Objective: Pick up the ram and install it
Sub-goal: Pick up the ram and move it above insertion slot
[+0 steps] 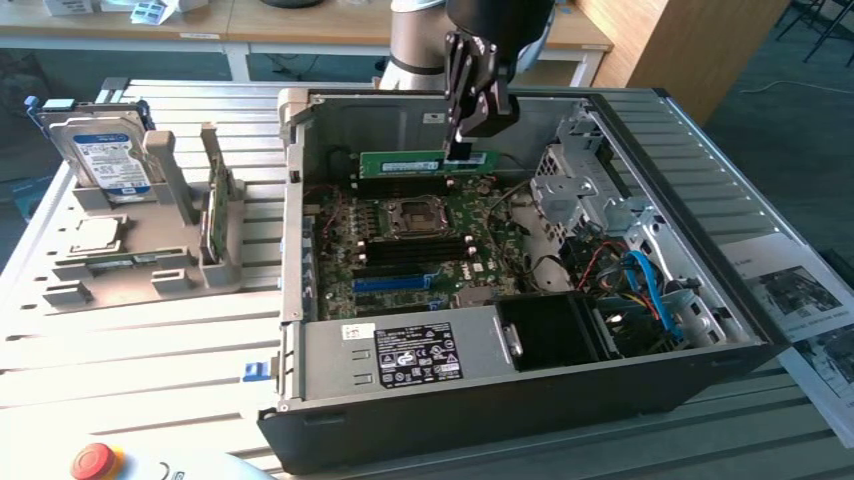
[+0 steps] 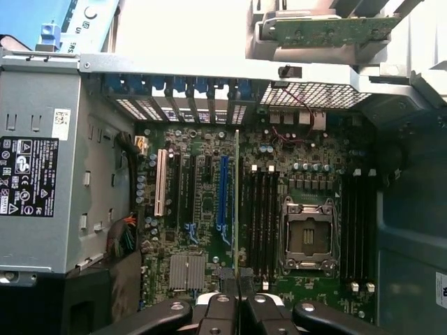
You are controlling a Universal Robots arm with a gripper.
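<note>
On a slatted metal table [image 1: 160,330], exterior view: an open computer case [image 1: 534,420] lies on its side, motherboard [image 1: 427,250] facing up. Wooden desks [image 1: 267,25] run along the back of the room. Printed sheets [image 1: 801,290] lie at the exterior view's right, and a grey fixture [image 1: 134,270] with a hard drive [image 1: 100,150] stands at its left. The gripper [image 1: 462,152] hangs over the far side of the board, closed tight on the ram [image 1: 400,160]. The ram stands on edge above the board, long axis running across the view, held near the end toward the exterior view's right.

Wrist view: fingers [image 2: 222,310] pinch the ram [image 2: 237,209], seen edge-on as a thin line. Its long axis points away from the gripper [image 2: 239,307], parallel to the black memory slots [image 2: 260,216] and just beside them.
</note>
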